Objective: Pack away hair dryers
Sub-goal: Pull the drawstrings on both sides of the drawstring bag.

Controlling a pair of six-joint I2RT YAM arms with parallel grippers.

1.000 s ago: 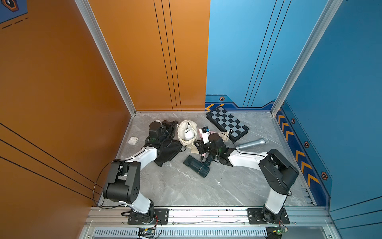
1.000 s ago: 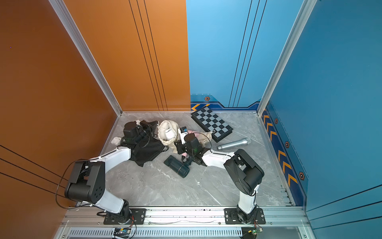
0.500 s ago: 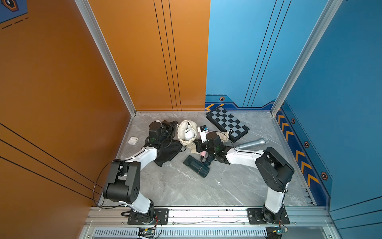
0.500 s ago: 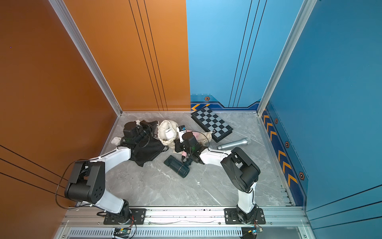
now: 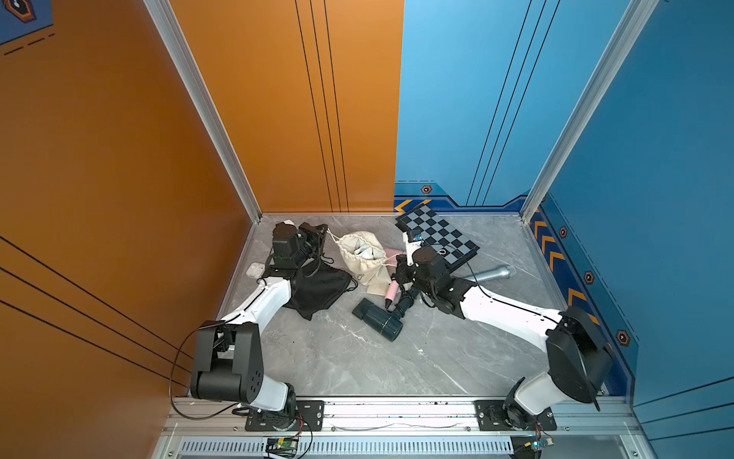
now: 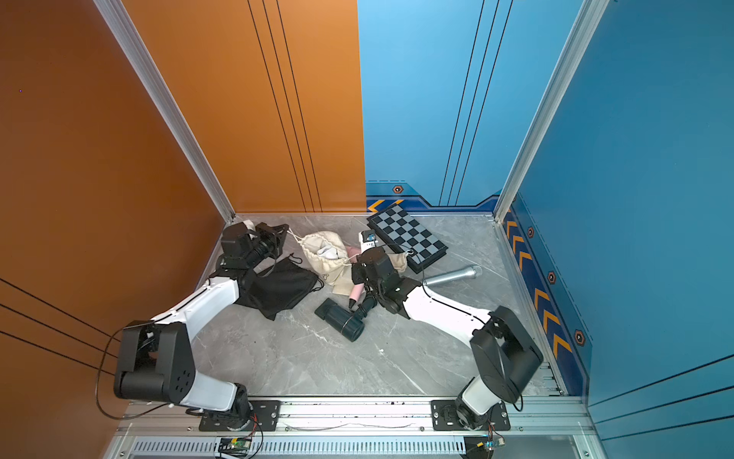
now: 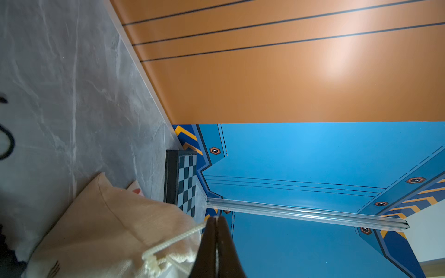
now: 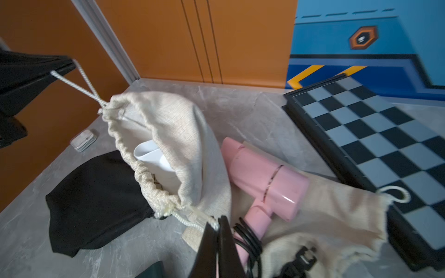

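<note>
Pinching the drawstring from two sides, I have the cream bag (image 8: 183, 134) strung between my arms. My left jaws are closed on the far cord (image 7: 175, 239), and my right jaws are closed on the near cord (image 8: 192, 220), right at the bag's mouth. The white dryer (image 8: 151, 156) sits inside, its pale nose showing in the gathered opening, which is not yet cinched.

The pink dryer (image 8: 265, 178) lies unpacked on a second cream bag (image 8: 337, 216), touching the first bag and just beside the chessboard (image 8: 373, 134). The dark teal dryer (image 5: 377, 320) lies bare on the table (image 5: 357, 365) near my right arm. The black bag (image 5: 317, 286) lies flat by my left arm.

What worries me from here:

- **Slipping cord:** the cord is thin and caught only at my tips, so a sharp tug could slide it free.
- **Uneven pull:** if one arm pulls harder, the whole bag will likely drag across the table instead of closing.
- **Dryer at the mouth:** the white dryer sits high, so it may jam the gathers or tip out.
- **Nearby cable:** the pink dryer's black cable (image 8: 250, 238) coils right beside my right jaws. I could snag it and haul that dryer along.
</note>
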